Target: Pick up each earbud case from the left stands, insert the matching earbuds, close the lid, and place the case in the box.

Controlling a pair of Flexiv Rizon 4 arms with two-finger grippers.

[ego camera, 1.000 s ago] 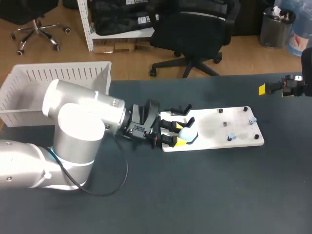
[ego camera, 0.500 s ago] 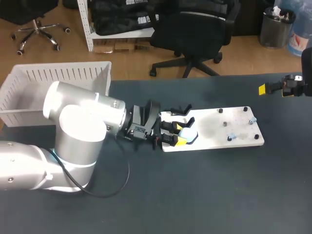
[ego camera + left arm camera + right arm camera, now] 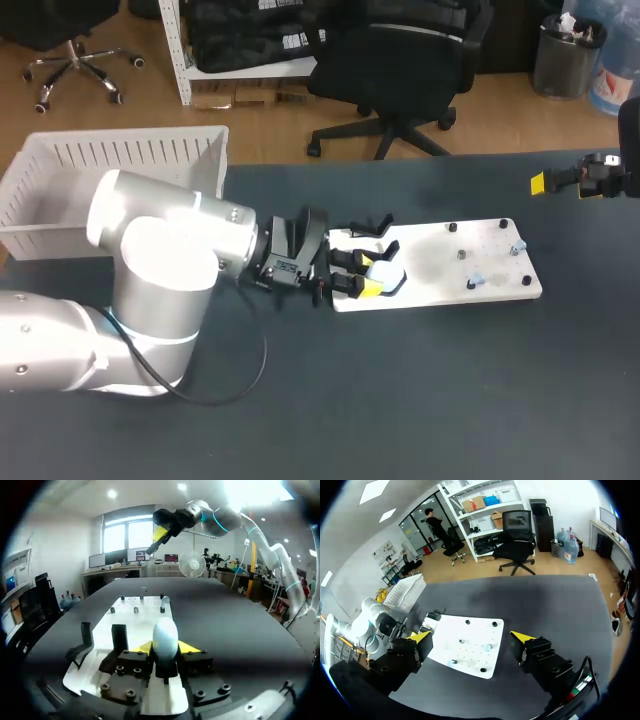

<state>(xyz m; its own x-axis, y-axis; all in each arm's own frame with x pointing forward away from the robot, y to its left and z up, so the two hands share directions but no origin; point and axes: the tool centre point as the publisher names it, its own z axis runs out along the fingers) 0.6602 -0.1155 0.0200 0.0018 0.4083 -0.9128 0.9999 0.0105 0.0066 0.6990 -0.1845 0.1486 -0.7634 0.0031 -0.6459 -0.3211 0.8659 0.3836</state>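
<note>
Left wrist view: our left pincer [image 3: 166, 647] grips a case [image 3: 165, 634]; our right pincer [image 3: 471, 637] gapes empty; filling, closing, boxing remain.

A robot laboratory is shown, and this is told by the equipment alone. A wide dark table [image 3: 420, 400] is used as the work surface, and two industrial robot arms are set at it: the thick silver left arm [image 3: 150, 260], from which a black cable [image 3: 255, 355] hangs, and the right arm [image 3: 225, 520], which is raised above the table's right side. A white board [image 3: 440, 268] is laid flat on the table, and small pegs [image 3: 461, 254] and black stands [image 3: 365, 228] are fixed on it. A white slatted box [image 3: 120, 160] is placed at the far left corner.
</note>
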